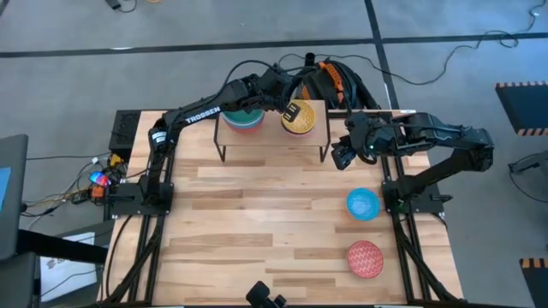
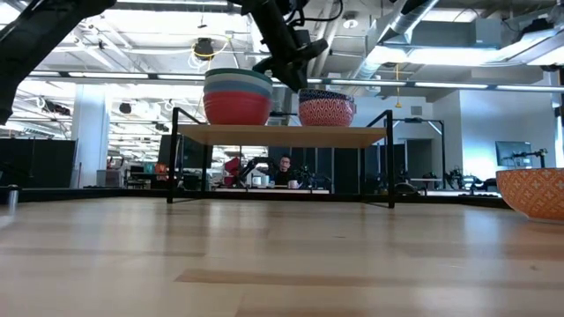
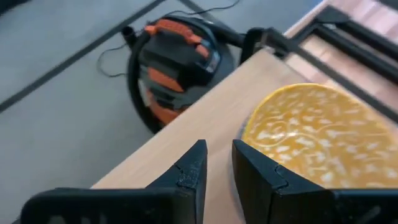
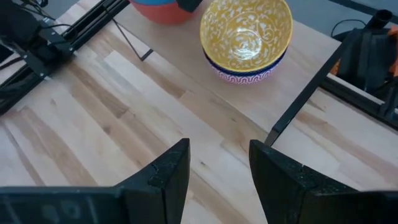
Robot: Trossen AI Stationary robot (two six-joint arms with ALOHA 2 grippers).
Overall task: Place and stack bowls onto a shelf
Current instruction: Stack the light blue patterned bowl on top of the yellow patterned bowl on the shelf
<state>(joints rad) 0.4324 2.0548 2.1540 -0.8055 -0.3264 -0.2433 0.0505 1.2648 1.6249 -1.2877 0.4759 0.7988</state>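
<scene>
The light-wood shelf point(image 1: 272, 143) stands at the table's far edge on thin black legs. Two stacks of bowls sit on it. The left stack point(image 1: 244, 119) has a red bowl lowest point(image 2: 236, 107) with light blue and green rims above. The right stack point(image 4: 245, 37) has a yellow bowl point(image 3: 311, 134) nested in a dark blue one over a pink patterned one point(image 2: 326, 110). My left gripper point(image 3: 217, 158) hovers just above and beside the yellow bowl's rim, narrowly open and empty. My right gripper point(image 4: 217, 155) is open over the table in front of the shelf's right end.
A blue bowl point(image 1: 363, 204) and a pink-red patterned bowl point(image 1: 365, 259) rest on the table's right side, the latter near the front edge point(image 2: 533, 192). Bare tabletop spreads left and centre. An orange-black vacuum point(image 3: 177, 62) sits on the floor behind the shelf.
</scene>
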